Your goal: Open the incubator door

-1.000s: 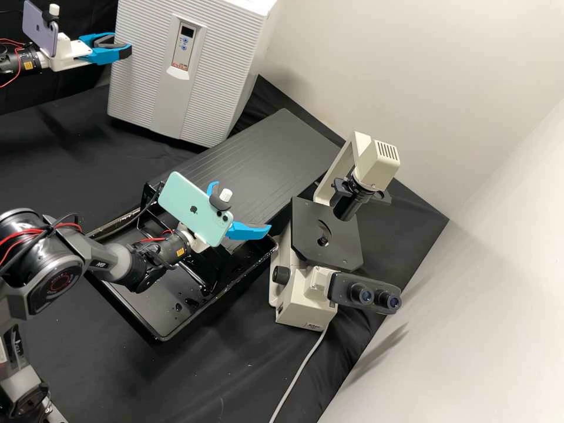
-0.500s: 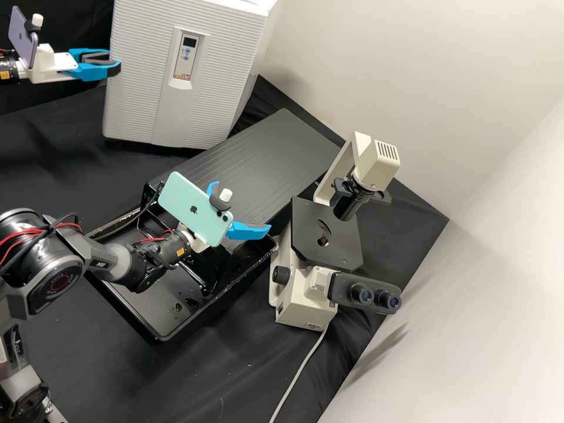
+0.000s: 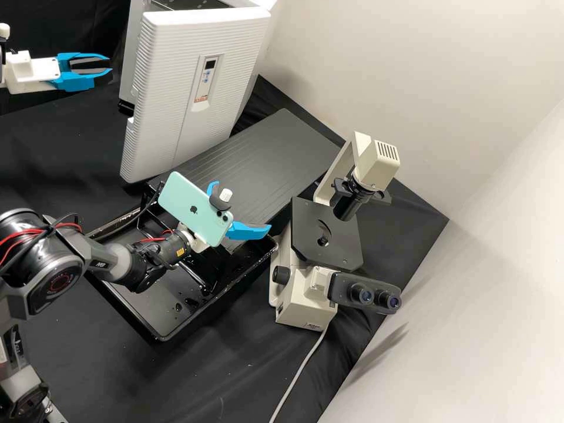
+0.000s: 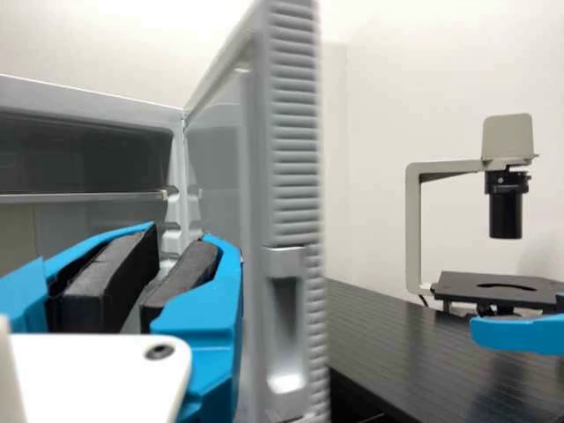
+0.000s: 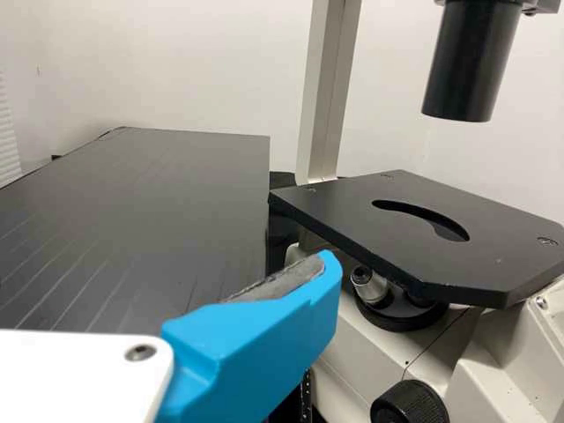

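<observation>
In the high view, my left gripper (image 3: pixel 110 64) stands slightly open at the upper left, apart from the white incubator door (image 3: pixel 170 88). That ridged door is swung partly out from the incubator body (image 3: pixel 133 47), its free edge towards the black tray. In the left wrist view the left gripper (image 4: pixel 181 242) has a narrow empty gap between its pads, and the door's edge (image 4: pixel 295 141), with a recess, rises beside it. My right gripper (image 3: pixel 245 205) is wide open above the tray, partly hidden by a phone; one finger (image 5: pixel 256 339) shows in the right wrist view.
A microscope (image 3: pixel 326 232) stands right of the right gripper. The black tray (image 3: pixel 158 338) lies below that gripper, with a dark grooved board (image 3: pixel 264 153) between the incubator and microscope. A pale cable (image 3: pixel 302 367) runs forward from the microscope.
The incubator door has swung outward, uncovering part of the inside. My left gripper has drawn back leftward from the door's edge, and its fingers are parted more. The right arm has stayed still.
</observation>
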Robot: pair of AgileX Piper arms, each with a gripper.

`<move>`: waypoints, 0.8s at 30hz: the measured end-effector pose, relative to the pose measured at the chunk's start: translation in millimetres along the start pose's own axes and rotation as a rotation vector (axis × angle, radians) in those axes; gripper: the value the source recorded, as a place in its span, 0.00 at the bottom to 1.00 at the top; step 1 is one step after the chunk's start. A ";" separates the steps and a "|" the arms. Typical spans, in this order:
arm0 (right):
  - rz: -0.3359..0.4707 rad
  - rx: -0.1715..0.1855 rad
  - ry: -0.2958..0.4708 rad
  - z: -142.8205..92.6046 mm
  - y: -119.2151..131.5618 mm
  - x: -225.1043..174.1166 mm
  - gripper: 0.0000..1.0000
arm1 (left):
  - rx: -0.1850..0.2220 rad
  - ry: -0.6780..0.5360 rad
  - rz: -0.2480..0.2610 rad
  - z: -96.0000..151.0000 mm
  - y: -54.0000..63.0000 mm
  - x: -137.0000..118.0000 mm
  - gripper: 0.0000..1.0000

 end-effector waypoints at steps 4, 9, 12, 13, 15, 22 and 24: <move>0.000 0.000 0.000 0.0 0.0 0.0 1.00 | -0.004 -0.008 -0.003 2.6 -1.3 0.6 0.00; 0.000 0.000 0.000 0.0 0.0 0.0 1.00 | -0.009 -0.002 0.006 3.8 -1.2 1.7 0.00; 0.000 0.000 0.000 0.0 0.0 0.0 1.00 | 0.008 0.032 0.033 2.4 0.7 2.5 0.00; 0.000 0.000 0.000 0.0 0.0 0.0 1.00 | 0.022 0.063 0.054 1.2 1.9 2.9 0.00; 0.000 0.000 0.000 0.0 0.0 0.0 1.00 | 0.044 0.107 0.079 0.7 2.4 3.3 0.00; 0.000 0.000 0.000 0.0 0.0 0.0 1.00 | 0.147 0.299 0.076 -3.7 -1.3 4.5 0.00; 0.000 0.000 0.000 0.0 0.0 0.0 1.00 | 0.154 0.341 0.073 -4.3 -2.3 4.3 0.00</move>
